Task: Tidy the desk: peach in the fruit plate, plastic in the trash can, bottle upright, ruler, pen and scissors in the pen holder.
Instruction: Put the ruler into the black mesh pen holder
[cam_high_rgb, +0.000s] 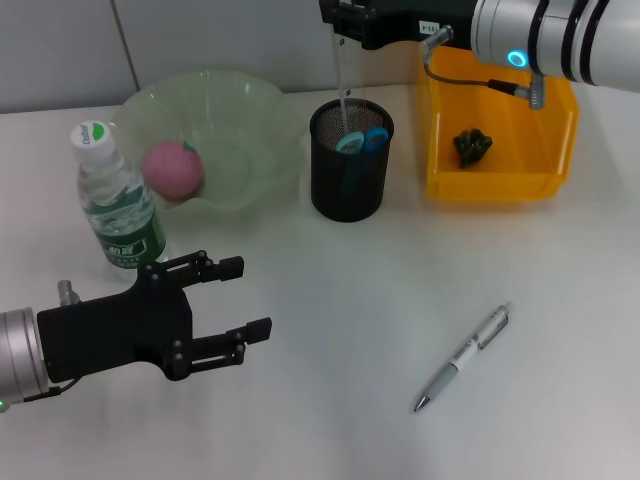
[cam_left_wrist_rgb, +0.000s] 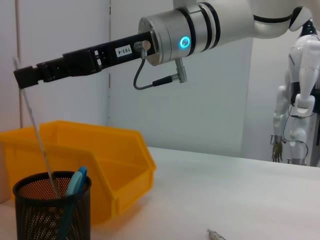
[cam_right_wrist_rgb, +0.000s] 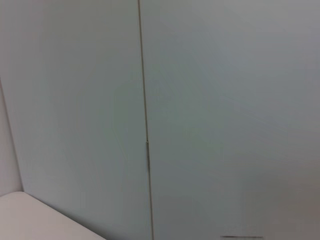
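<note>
right gripper (cam_high_rgb: 345, 30) clamped on ruler (cam_high_rgb: 345, 85) top, over holder (cam_high_rgb: 349, 160) | thin, bendy, slick: hold the end | left gripper (cam_high_rgb: 235, 300) open, idle

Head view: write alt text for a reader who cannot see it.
The right gripper holds a clear ruler upright, its lower end in the black mesh pen holder, where blue-handled scissors already stand. A pen lies on the white desk; the peach sits in the green plate, the bottle stands upright, and the open left gripper hovers nearby.
</note>
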